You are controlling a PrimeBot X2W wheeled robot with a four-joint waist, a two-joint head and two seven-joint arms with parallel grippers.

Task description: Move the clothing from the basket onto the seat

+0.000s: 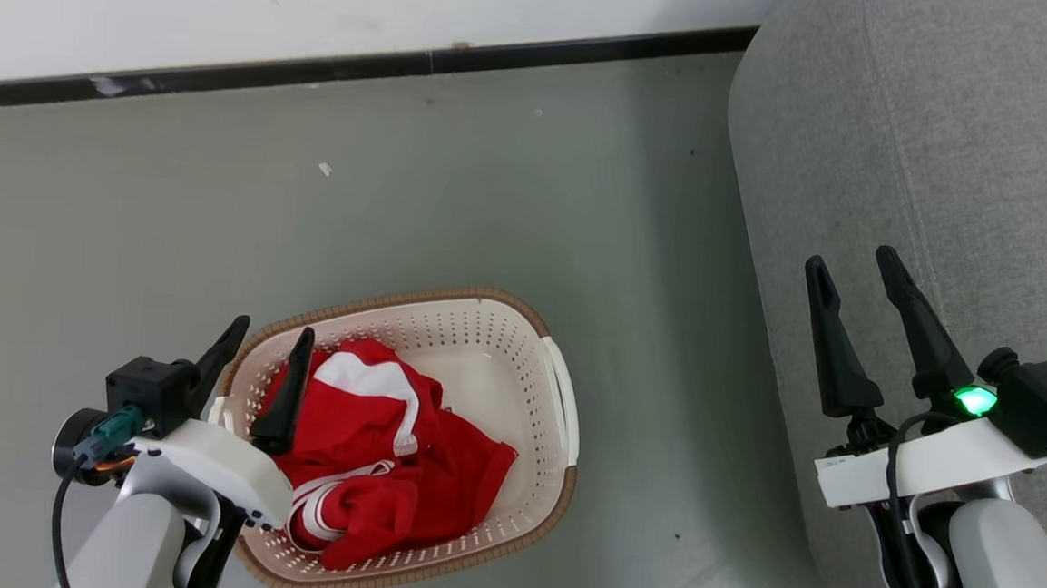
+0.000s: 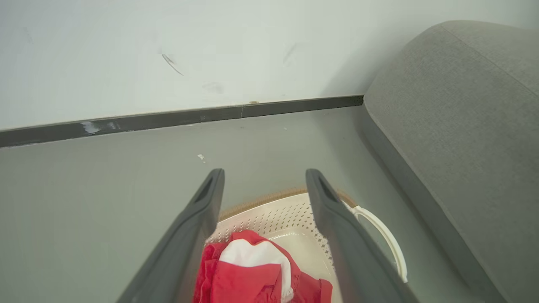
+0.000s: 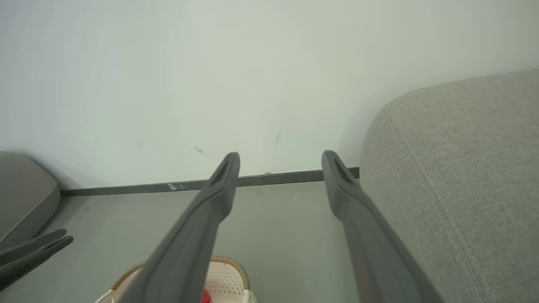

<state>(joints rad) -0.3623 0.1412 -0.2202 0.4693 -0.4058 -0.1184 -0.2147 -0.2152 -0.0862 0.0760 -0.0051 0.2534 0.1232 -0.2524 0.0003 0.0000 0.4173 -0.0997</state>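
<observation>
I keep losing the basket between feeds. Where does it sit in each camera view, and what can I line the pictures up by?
Head view: basket lower centre-left, on the floor, red clothing inside.
Left wrist view: basket bottom centre, far rim and white handle showing.
Right wrist view: basket at the bottom edge, left of centre, just its far end.
Shared landmark: the dark baseboard along the wall.

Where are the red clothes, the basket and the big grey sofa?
The red and white garment (image 1: 361, 422), head view: its red cloth, mid-heap.
The basket (image 1: 449, 326), head view: its perforated far wall.
The grey sofa (image 1: 949, 175), head view: its bare woven fabric.
</observation>
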